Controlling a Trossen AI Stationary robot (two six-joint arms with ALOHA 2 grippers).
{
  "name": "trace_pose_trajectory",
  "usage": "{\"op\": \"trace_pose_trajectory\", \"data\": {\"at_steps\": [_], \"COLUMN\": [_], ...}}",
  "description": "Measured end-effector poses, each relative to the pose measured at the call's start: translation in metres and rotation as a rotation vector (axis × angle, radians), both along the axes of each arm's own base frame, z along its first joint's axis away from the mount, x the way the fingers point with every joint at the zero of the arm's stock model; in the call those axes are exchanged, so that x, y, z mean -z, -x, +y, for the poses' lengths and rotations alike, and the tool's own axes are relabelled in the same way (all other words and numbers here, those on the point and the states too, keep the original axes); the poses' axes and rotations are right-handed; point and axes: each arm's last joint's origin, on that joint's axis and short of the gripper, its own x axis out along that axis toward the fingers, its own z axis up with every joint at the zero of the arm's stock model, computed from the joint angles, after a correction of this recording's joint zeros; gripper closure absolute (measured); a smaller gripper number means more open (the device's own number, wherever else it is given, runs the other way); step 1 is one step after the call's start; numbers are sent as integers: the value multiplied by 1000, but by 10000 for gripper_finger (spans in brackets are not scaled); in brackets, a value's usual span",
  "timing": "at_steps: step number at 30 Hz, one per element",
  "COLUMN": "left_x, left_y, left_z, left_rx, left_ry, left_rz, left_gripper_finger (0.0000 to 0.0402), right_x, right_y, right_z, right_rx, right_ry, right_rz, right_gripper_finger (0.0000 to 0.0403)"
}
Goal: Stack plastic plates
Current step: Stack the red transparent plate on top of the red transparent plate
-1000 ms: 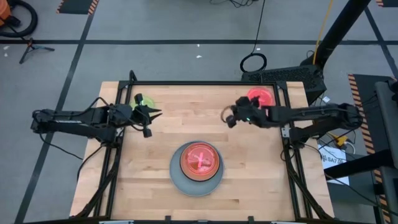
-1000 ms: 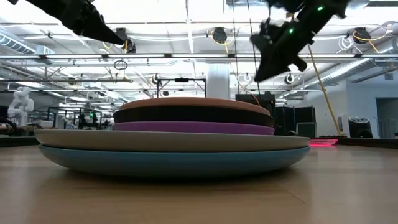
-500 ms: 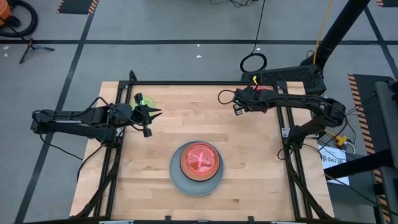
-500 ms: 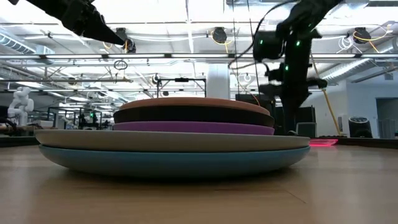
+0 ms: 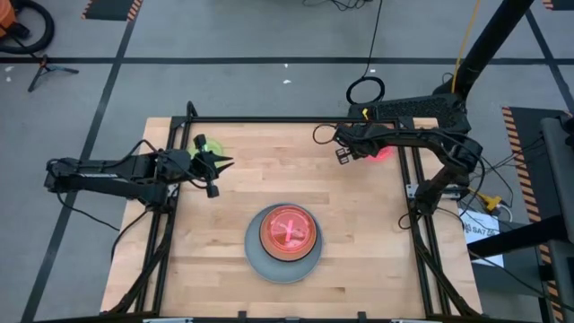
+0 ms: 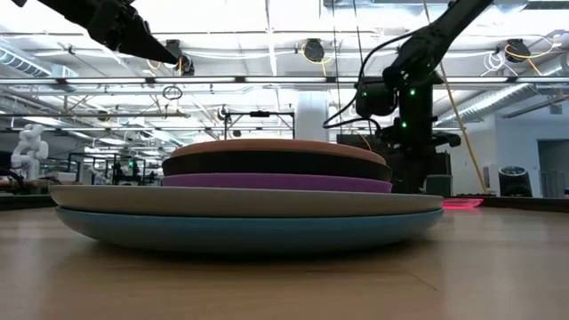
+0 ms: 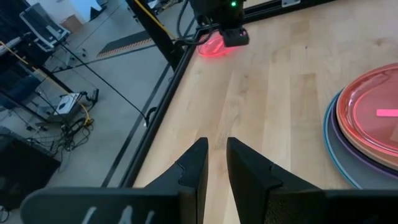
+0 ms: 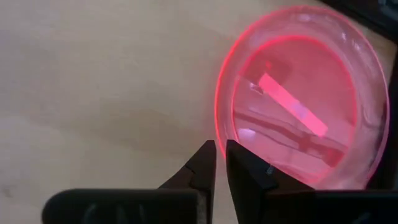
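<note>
A grey floor crossed by dark tape lines is seen from above around a wooden table point(image 5: 224, 269) in a black frame. Near the table's front edge a stack of plates point(image 5: 283, 243) is set, with a translucent red-pink plate point(image 5: 289, 229) on top and a grey rim showing below it; the plates between show only their rims. The left gripper point(image 5: 218, 170) is held above the left side, just beside a neon green plate point(image 5: 211, 145) that is half hidden by the arm. The right gripper point(image 5: 343, 149) is bent down at the far right corner over a second red-pink plate point(image 5: 380, 152), mostly covered by the arm. In the low view a workshop with ceiling rails lies behind the stack point(image 6: 249, 206): tan-orange, black, purple, grey and blue layers can be told, while the top plate is not visible. The right arm is seen beyond it; its fingertips are hidden behind the stack. In the left wrist view the left gripper point(image 7: 216, 163) is shown over bare wood with its fingers point(image 7: 196, 167) nearly together and nothing between them; the stack point(image 7: 364, 134) is cut off at the picture's edge. In the right wrist view the right gripper point(image 8: 219, 163) is seen with a narrow gap, its fingers point(image 8: 205, 163) at the rim of the red-pink plate point(image 8: 298, 99); whether the rim is pinched cannot be told.
</note>
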Motion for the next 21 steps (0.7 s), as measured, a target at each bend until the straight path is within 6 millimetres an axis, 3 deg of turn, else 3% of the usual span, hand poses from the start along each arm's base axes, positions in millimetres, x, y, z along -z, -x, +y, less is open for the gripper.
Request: {"op": "trace_pose_trajectory", "data": {"at_steps": [4,15,21], "left_x": [0,0,0], "left_y": [0,0,0], "left_z": [0,0,0], "left_rx": [0,2,2], "left_ry": [0,-5,-5], "left_rz": [0,2,2], "left_gripper_finger": [334,334,334], "right_x": [1,1,0], "right_y": [1,2,-1], "right_z": [-7,-12,-15], "right_rx": [40,57,62], "right_ry": [-13,-10,42], "right_rz": [-46,-81,-98], "right_gripper_finger": [364,261,249]}}
